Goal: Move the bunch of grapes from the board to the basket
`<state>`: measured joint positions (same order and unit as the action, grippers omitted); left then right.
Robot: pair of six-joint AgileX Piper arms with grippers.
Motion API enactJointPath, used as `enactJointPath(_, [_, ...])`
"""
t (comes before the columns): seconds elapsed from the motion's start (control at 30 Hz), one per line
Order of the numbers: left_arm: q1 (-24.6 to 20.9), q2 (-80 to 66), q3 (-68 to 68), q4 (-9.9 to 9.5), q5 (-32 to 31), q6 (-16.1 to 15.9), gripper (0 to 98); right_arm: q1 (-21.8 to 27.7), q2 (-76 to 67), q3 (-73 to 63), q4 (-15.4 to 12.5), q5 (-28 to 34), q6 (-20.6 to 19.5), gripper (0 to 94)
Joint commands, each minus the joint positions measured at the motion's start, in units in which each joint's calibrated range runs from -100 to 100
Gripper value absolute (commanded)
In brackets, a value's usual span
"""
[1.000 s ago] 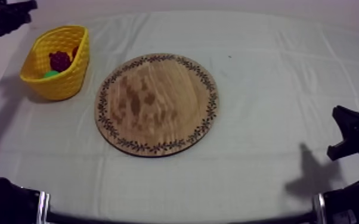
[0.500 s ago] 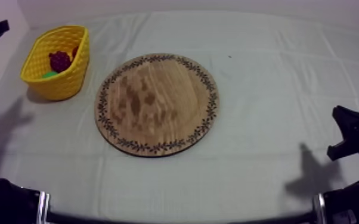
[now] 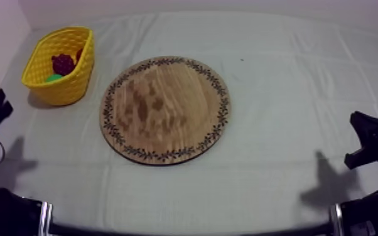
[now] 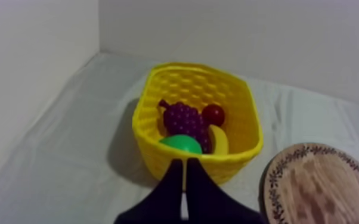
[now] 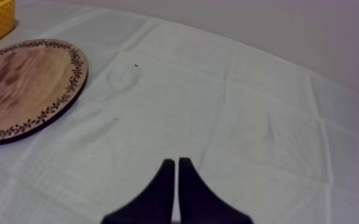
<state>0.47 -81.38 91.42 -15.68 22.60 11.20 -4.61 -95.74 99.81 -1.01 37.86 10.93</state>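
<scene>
The bunch of grapes (image 4: 185, 119) lay inside the yellow basket (image 4: 241, 101), which stood at the far left of the table (image 3: 279, 75), just beside the wooden board (image 3: 165, 110). The left wrist view looked down into the basket: a small red fruit (image 4: 213, 114) and a banana (image 4: 219, 140) pressed against the grapes, with a green fruit (image 4: 180, 143) in front. From above, the basket's wall hid the banana. The left jaws were together, just short of the basket; the right jaws were together too, over open cloth and well apart from the board
</scene>
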Motion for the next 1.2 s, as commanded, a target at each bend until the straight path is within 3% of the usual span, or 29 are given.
enactJointPath(0.0, [-0.18, -6.18, 4.74, 1.05, 0.58, -1.29, 0.0, 0.02, -0.01, -0.03, 0.01, -0.04, 0.01, 0.4])
enactJointPath(0.23, [-0.36, -12.74, 7.32, 8.12, 5.98, -9.07, 0.0, 0.02, -0.01, -0.03, 0.01, -0.04, 0.03, 0.4])
enactJointPath(0.4, [-0.51, -16.5, 7.93, 10.97, 8.87, -11.78, 0.0, 0.02, -0.01, -0.03, 0.01, -0.04, 0.04, 0.4])
enactJointPath(1.17, [-2.36, -18.36, 8.47, 11.84, 9.81, -13.96, 0.0, 0.02, -0.01, -0.03, 0.01, -0.04, -0.01, 0.4])
